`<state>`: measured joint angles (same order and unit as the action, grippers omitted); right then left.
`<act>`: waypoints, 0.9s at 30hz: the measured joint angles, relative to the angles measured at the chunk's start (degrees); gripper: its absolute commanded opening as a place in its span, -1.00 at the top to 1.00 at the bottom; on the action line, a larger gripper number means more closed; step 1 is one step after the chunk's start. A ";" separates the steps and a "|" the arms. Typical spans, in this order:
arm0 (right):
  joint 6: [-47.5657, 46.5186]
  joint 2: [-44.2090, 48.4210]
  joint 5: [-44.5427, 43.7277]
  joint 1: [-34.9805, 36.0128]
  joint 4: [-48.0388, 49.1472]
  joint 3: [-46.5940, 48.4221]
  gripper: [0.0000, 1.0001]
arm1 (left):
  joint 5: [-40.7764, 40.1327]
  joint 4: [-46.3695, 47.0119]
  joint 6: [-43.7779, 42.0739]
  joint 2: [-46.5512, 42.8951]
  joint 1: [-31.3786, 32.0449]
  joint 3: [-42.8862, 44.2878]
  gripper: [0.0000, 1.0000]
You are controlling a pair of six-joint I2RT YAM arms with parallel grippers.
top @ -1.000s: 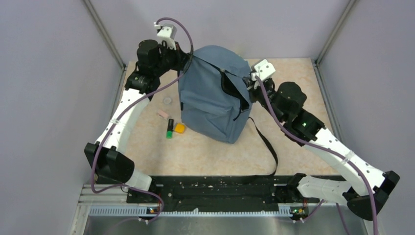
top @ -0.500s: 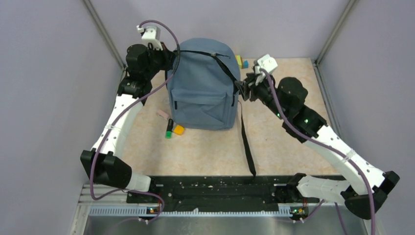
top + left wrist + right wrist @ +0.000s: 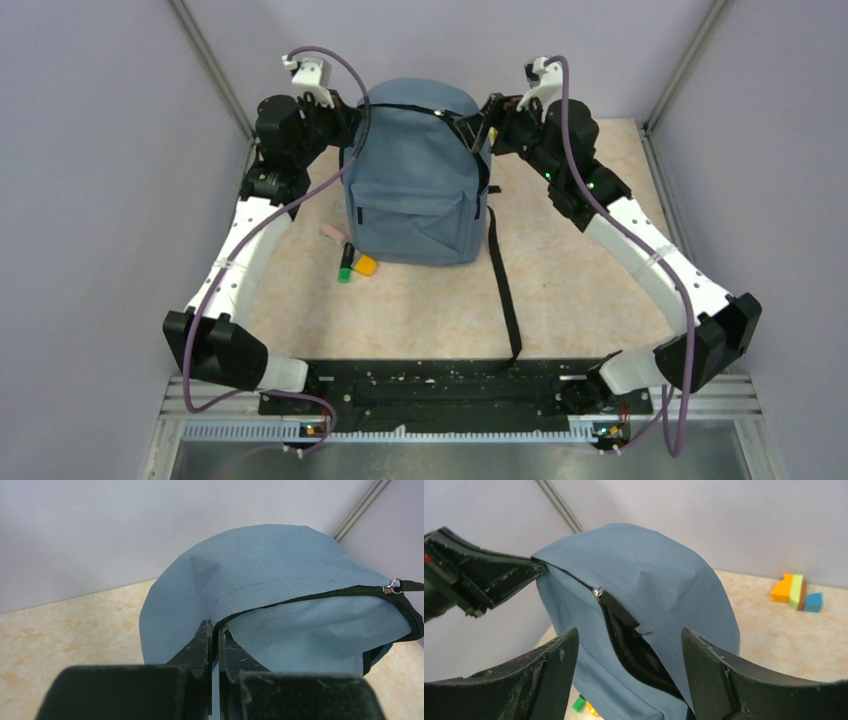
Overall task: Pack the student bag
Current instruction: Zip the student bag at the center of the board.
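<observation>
The student bag (image 3: 415,185) stands upright at the back of the table, grey-blue with a front pocket facing me. My left gripper (image 3: 350,112) is at its top left corner, shut on the bag's fabric beside the zipper line (image 3: 216,630). My right gripper (image 3: 482,112) hovers at the top right corner, jaws wide apart with nothing between them (image 3: 629,635). In the right wrist view the main zipper gapes partly open (image 3: 634,650) below its metal pull (image 3: 597,592). That pull also shows at the far right of the left wrist view (image 3: 394,586).
A green marker (image 3: 346,263), an orange piece (image 3: 366,265) and a pink eraser (image 3: 332,233) lie left of the bag's base. A black strap (image 3: 503,290) trails toward the near edge. Coloured blocks (image 3: 796,591) sit behind the bag. Walls close in at the back.
The bag swung from tilted to upright. My right gripper opened, letting go of the bag's right side, and rose toward the top right corner. The left gripper stayed shut on the fabric.
</observation>
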<state>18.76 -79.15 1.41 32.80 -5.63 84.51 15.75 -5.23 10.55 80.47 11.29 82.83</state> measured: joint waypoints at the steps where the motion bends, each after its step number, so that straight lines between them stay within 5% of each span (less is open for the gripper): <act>1: 1.62 -0.68 0.13 -0.46 0.57 0.00 -0.44 | 0.17 0.09 -0.15 -0.13 0.00 -0.09 1.00; 12: 12.41 -6.38 5.33 -1.49 6.34 0.98 0.03 | 1.42 0.76 -1.14 -0.39 0.00 -0.61 1.00; 17: 13.38 -6.54 5.81 -1.51 7.50 1.03 1.00 | 1.44 0.98 -1.51 -0.50 0.00 -0.81 1.00; 27: 12.24 -5.53 3.91 -1.57 8.96 -2.36 1.00 | 0.81 0.87 -1.53 -0.87 0.02 -1.01 1.00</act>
<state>31.00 -84.68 5.32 31.22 3.33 82.15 16.56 -4.36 9.02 79.59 11.31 81.82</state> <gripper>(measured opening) 0.002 0.026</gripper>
